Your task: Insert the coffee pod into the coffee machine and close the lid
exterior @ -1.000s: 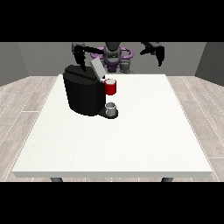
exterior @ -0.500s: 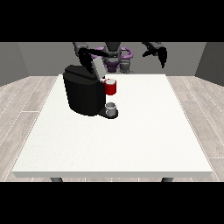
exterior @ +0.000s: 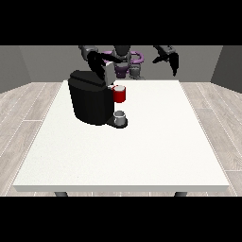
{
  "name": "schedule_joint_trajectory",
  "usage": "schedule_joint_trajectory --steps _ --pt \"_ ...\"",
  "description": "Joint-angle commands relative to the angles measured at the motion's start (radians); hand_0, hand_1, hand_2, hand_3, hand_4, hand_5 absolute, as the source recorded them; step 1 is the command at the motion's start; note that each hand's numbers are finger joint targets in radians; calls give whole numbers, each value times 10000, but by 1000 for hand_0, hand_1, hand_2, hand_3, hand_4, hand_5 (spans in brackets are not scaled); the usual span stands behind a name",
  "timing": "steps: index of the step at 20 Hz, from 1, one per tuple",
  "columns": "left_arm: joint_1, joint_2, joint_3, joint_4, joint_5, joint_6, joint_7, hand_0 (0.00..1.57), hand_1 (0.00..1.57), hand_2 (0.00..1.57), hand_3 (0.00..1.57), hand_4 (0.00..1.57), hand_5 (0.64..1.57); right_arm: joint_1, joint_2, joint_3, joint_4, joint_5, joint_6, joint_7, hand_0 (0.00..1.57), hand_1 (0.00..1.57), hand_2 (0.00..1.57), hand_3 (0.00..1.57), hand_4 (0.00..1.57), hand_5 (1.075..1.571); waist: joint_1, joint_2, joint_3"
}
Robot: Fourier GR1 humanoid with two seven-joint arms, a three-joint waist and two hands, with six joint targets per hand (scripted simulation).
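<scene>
We are reaching with the hand at the view's left over the far top of the machine, close to the raised lid, which is standing nearly upright behind the machine's front. We cannot tell whether this hand's fingers are apart or together. The hand at the view's right is hanging in the air well to the right, above the far edge of the table, with fingers pointing down and relaxed, holding nothing. A red thing at the machine is sitting at the front, and a grey thing is resting below it on the machine's base; we cannot say that it is the pod. We are judging that the left-side hand is nearer to the lid, so the closing belongs to it. The near and right parts of the table are giving wide room.
</scene>
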Motion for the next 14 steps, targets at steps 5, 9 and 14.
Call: schedule_joint_trajectory --steps 5,9,14 --pt "-126 -11 -171 -114 102 -132 221 0 0 0 0 356 1571 -844 322 323 -103 187 33 -18 0 0 0 0 0 1571 582 175 -23" --pt "-650 -49 -266 201 -101 13 -157 0 0 0 0 326 1571 -1381 550 997 -460 1093 -636 379 0 0 0 0 0 1571 811 640 -33" --pt "-596 -121 -475 3 -36 -206 -350 0 0 0 0 379 1571 -1721 -182 763 -732 1092 -207 667 0 0 0 0 219 1571 1475 804 -23"
